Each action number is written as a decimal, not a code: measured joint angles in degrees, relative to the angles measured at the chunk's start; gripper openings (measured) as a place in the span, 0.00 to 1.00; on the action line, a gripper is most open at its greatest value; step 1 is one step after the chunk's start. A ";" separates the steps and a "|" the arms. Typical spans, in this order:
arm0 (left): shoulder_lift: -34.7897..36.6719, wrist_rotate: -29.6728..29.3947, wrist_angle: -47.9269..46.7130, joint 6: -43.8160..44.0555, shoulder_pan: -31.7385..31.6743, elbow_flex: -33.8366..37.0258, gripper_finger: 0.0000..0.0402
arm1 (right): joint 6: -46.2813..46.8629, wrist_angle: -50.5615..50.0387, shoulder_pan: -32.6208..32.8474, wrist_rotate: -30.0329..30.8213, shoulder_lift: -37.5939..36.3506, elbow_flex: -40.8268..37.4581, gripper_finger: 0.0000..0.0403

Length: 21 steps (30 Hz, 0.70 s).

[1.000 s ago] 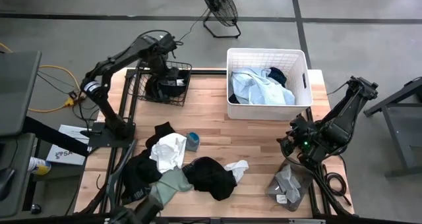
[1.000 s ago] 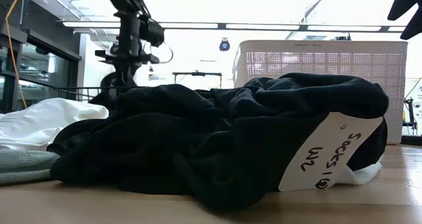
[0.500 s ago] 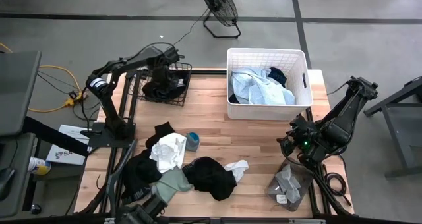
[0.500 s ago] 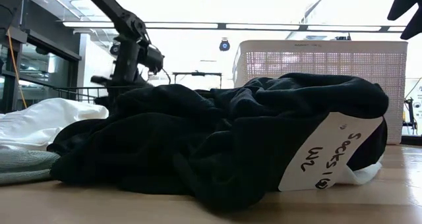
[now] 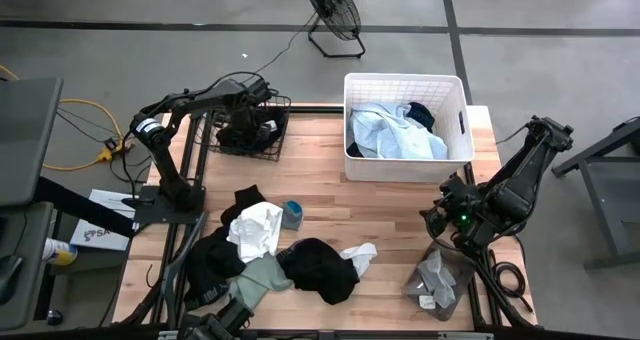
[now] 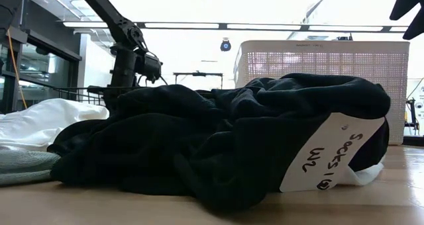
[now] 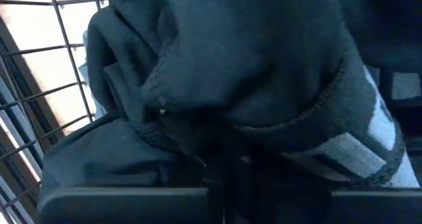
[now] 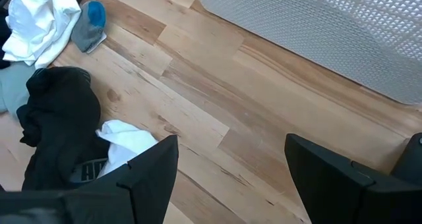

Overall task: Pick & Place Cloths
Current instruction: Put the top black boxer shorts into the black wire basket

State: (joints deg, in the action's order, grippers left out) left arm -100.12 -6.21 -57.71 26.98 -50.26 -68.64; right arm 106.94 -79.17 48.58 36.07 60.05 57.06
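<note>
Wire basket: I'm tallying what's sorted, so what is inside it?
The left gripper reaches into the wire basket onto dark cloth with grey patches. The arm and cloth hide anything underneath.

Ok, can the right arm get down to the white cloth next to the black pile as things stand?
Probably yes. The right gripper hangs open above bare wood, and the white cloth lies exposed beside the black cloth, nothing over it. The left gripper is away in the wire basket.
</note>
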 joint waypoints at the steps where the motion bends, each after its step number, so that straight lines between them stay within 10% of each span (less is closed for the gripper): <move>1: 0.01 0.15 -0.02 -0.41 0.02 0.00 0.11 | 0.00 0.04 0.02 -0.02 0.00 0.00 0.67; 12: 0.12 0.94 -10.46 -2.76 0.02 -8.35 0.64 | -0.09 0.04 0.00 -0.02 0.00 0.00 0.67; 21: 0.14 0.76 -19.82 -3.19 0.07 -19.10 0.74 | -0.23 0.06 0.02 -0.02 0.00 0.00 0.67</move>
State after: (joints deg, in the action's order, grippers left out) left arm -99.98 -5.45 -77.54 23.79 -50.19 -87.74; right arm 106.71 -79.11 48.60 36.05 60.05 57.06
